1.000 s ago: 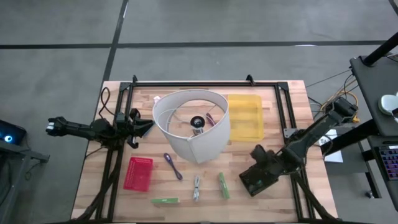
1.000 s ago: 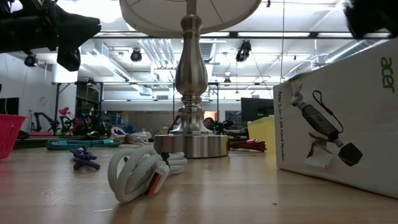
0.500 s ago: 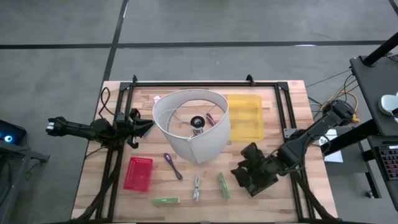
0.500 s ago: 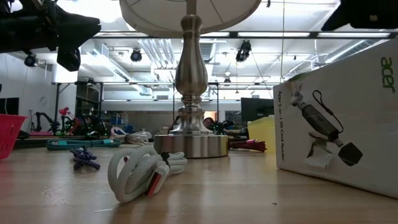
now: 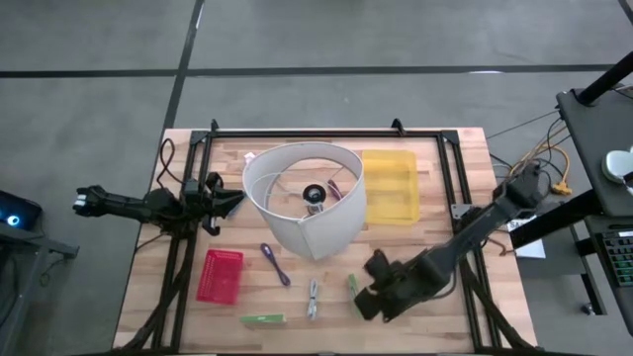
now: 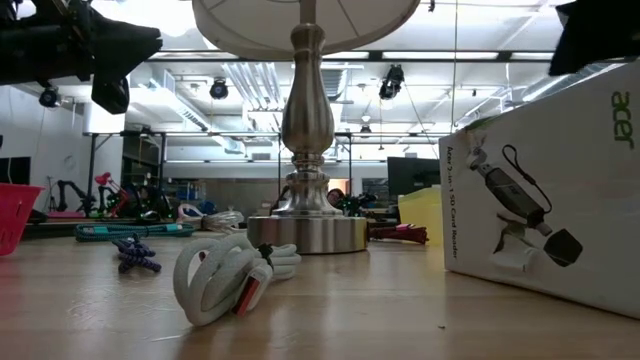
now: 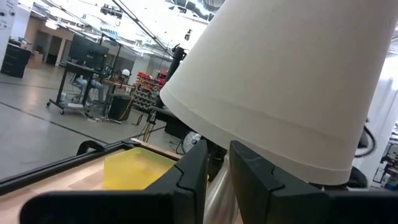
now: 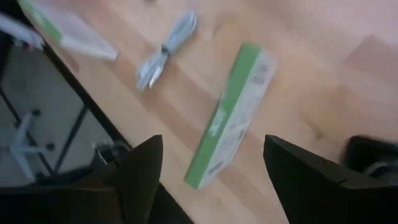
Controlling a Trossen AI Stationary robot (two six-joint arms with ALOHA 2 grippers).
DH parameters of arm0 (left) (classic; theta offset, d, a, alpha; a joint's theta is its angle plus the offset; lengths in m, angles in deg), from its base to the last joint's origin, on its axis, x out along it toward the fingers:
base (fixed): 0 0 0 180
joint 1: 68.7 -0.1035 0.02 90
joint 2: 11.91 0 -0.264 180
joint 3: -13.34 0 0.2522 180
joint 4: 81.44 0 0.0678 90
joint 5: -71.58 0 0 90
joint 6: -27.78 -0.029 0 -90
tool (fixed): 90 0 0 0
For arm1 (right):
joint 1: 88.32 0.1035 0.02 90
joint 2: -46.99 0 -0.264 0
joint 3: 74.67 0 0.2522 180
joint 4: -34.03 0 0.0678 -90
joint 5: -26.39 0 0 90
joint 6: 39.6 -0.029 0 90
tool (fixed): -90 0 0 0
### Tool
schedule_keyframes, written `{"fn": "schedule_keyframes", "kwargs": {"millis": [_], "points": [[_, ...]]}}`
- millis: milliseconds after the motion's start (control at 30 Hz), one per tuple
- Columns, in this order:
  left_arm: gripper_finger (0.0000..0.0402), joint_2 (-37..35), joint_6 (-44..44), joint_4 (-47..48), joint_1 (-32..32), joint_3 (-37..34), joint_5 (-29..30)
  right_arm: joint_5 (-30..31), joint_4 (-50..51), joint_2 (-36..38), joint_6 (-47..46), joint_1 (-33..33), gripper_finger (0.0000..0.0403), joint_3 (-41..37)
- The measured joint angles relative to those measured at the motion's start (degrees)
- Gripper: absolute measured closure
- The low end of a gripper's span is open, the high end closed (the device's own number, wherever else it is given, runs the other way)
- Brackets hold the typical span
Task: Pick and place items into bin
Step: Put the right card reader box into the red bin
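Note:
My right gripper (image 5: pixel 364 289) (image 8: pixel 212 144) is open and hovers over the near-right part of the table. Its fingers stand on either side of a white and green box (image 8: pixel 231 118) (image 5: pixel 352 286) that stands on its edge, and they do not touch it. A coiled white cable, a second white and green box (image 5: pixel 263 319) and a bundled purple cable are (image 5: pixel 274 263) also on the table. The yellow bin (image 5: pixel 391 186) sits right of the white lampshade (image 5: pixel 307 198). My left gripper (image 5: pixel 232 199) (image 7: pixel 217 177) waits left of the shade, its fingers a narrow gap apart.
A red mesh basket (image 5: pixel 220 275) lies at the near left. The big lampshade sits upright on a lamp mid-table, between the arms. The low view shows a lamp base (image 6: pixel 307 232), a coiled white cable (image 6: pixel 225 275) and a white carton (image 6: pixel 545 195).
My right gripper has moved toward the table's left and slightly toward its near edge. It went from the near-right corner area to above the white and green box beside the coiled white cable. Nothing on the table has shifted.

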Motion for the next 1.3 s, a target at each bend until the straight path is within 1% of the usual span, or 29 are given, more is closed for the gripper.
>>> {"fn": "schedule_keyframes", "kwargs": {"millis": [200, 333, 600, 700, 900, 1133, 1300], "points": [[0.0349, 0.0, 0.1, 0.1, 0.0, 0.0, 0.0, -0.4, 0.0, -6.6, 2.1, -0.1, 0.0153, 5.9], [0.0349, 0.0, 0.1, 0.1, 0.0, 0.0, 0.0, -0.5, 0.3, -9.4, 2.5, -0.1, 0.0157, 7.1], [0.0349, 0.0, 0.2, 0.1, 0.0, 0.0, 0.0, -0.5, 2.5, -9.8, 0.7, -0.1, 0.0156, 6.7], [0.0349, 0.0, 1.5, 0.0, 0.0, 0.0, 0.0, -0.7, 4.1, -9.8, -0.1, -0.1, 0.0156, 6.6], [0.0349, 0.0, 1.5, 0.1, 0.0, 0.0, 0.0, -0.5, 3.9, -9.8, 0.9, -0.1, 0.0156, 6.6], [0.0349, 0.1, 1.5, 0.1, 0.0, 0.0, 0.0, -0.5, 4.4, -10.6, 5.8, -0.4, 0.0156, 6.5], [0.0349, 0.1, 1.5, 0.1, 0.0, 0.1, 0.0, -1.0, 6.0, -10.2, 12.0, -1.2, 0.0156, 6.5]]}}
